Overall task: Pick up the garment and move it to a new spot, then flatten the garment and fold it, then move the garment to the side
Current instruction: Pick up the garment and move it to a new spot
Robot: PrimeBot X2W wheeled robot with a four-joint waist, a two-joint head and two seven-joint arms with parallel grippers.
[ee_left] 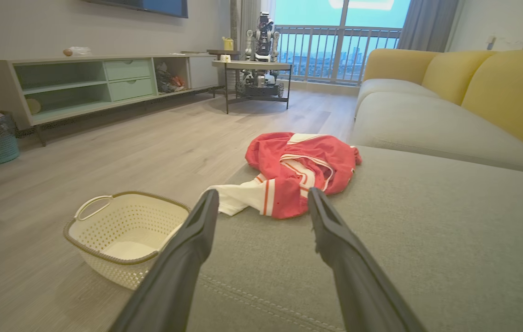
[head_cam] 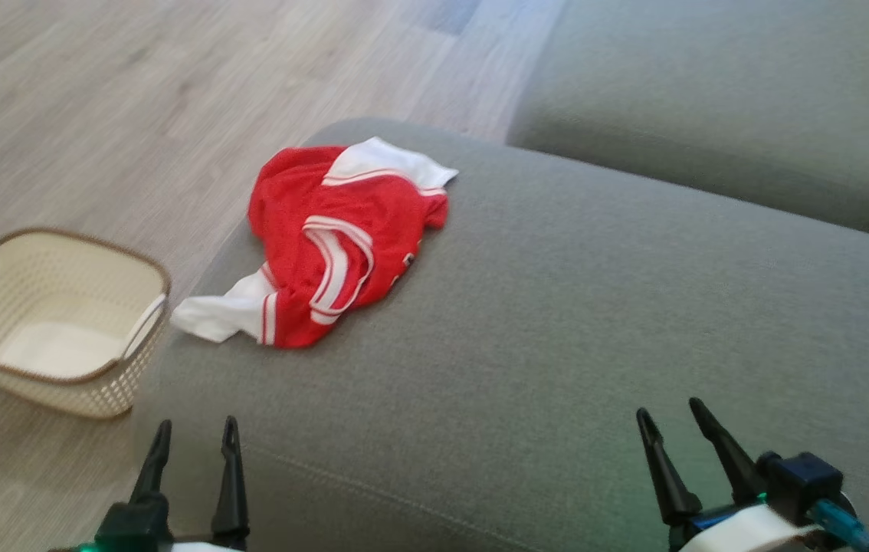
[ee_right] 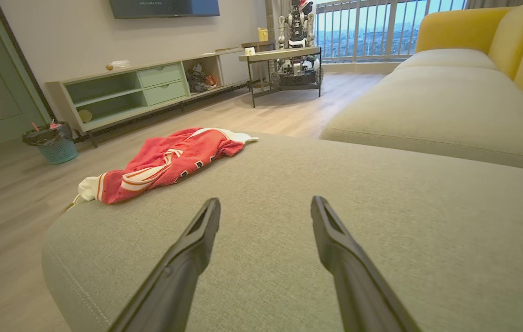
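The garment (head_cam: pixel 327 241) is a crumpled red jersey with white sleeves and striped trim, lying near the left edge of the grey sofa cushion (head_cam: pixel 557 330). One white sleeve hangs toward the cushion's edge. It lies ahead of the fingers in the left wrist view as the garment (ee_left: pixel 296 173), and at the left in the right wrist view as the garment (ee_right: pixel 164 161). My left gripper (head_cam: pixel 195 435) stands open at the lower left, well short of the garment, empty. My right gripper (head_cam: pixel 668 415) stands open at the lower right, far from it, empty.
A cream laundry basket (head_cam: pixel 59 322) sits on the wood floor just left of the cushion. A second grey seat cushion (head_cam: pixel 718 100) lies beyond, with yellow backrests (ee_left: pixel 506 87). Farther off stand a low TV cabinet (ee_left: pixel 91 83) and a small table (ee_left: pixel 252 69).
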